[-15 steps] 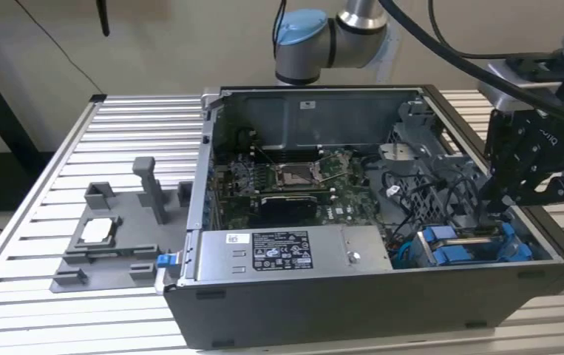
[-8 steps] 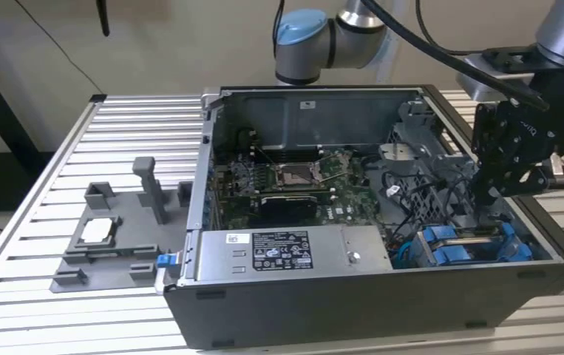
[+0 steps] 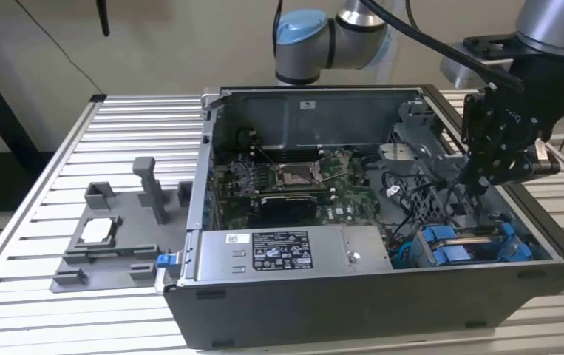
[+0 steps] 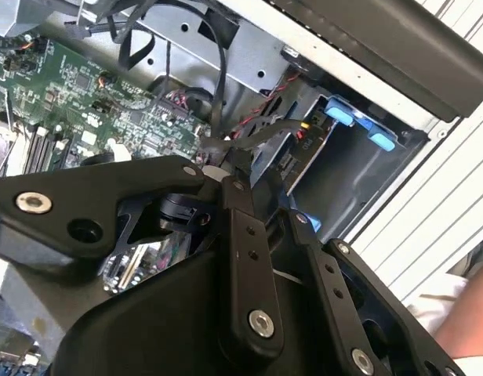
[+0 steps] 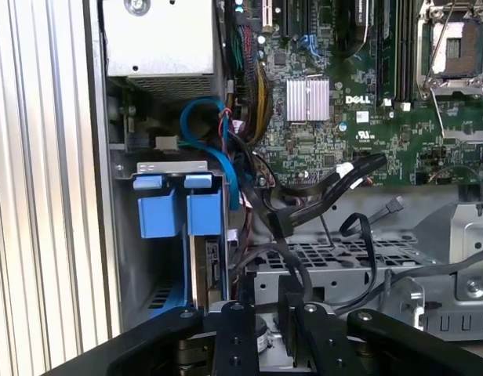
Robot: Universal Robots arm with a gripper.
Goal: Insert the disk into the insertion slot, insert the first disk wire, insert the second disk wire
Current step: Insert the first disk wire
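I see my gripper (image 3: 471,181) inside the computer case (image 3: 361,310), jaws part open and empty near black wires (image 5: 291,258). The insertion slot (image 3: 469,245) sits near, at six o'clock from it in the exterior view.

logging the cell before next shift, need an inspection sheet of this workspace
surface: slatted metal table, bearing the open black computer case
job's things: insertion slot with blue rails inside the case; what it holds is unclear
clutter: grey fixture tray outside the case, a flat silver item lying in it
end effector: above the case's interior, close to the insertion slot
cables: loose black cables and a blue cable beside the slot
surroundings: plain wall behind the table
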